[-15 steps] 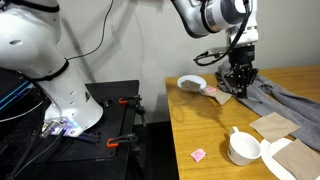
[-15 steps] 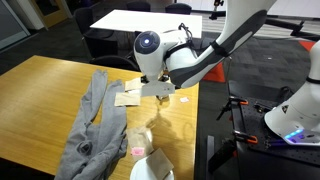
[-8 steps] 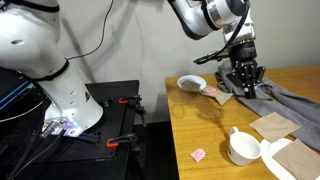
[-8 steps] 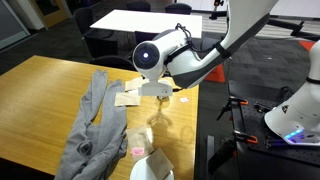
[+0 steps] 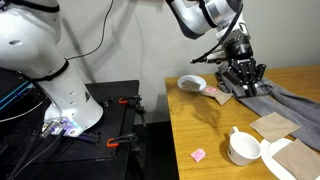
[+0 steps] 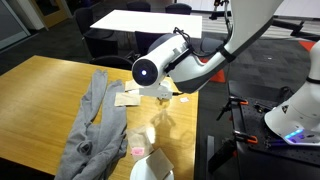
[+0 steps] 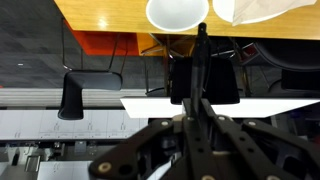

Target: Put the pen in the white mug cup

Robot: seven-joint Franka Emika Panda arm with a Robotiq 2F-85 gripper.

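Note:
My gripper [image 7: 194, 106] is shut on the pen [image 7: 201, 50], a thin dark stick that juts out past the fingertips in the wrist view. The white mug cup [image 7: 177, 10] shows at the top edge of that view, beyond the pen's tip. In an exterior view the gripper [image 5: 244, 78] hangs tilted above the grey cloth [image 5: 285, 97], well away from the mug [image 5: 243, 148] near the table's front. The mug also shows at the bottom of an exterior view [image 6: 152, 168]. The pen can be made out as a thin dark line at the fingertips in an exterior view.
A shallow white dish [image 5: 192, 83] stands beside the gripper. Brown paper pieces [image 5: 272, 125] lie next to the mug. A small pink scrap [image 5: 198, 154] lies near the table edge. The grey cloth [image 6: 95, 130] stretches along the wooden table [image 6: 40, 100].
The gripper has risen a little off the cloth, shifted sideways and tilted, with the wrist turning. The mug, dish and cloth have not moved.

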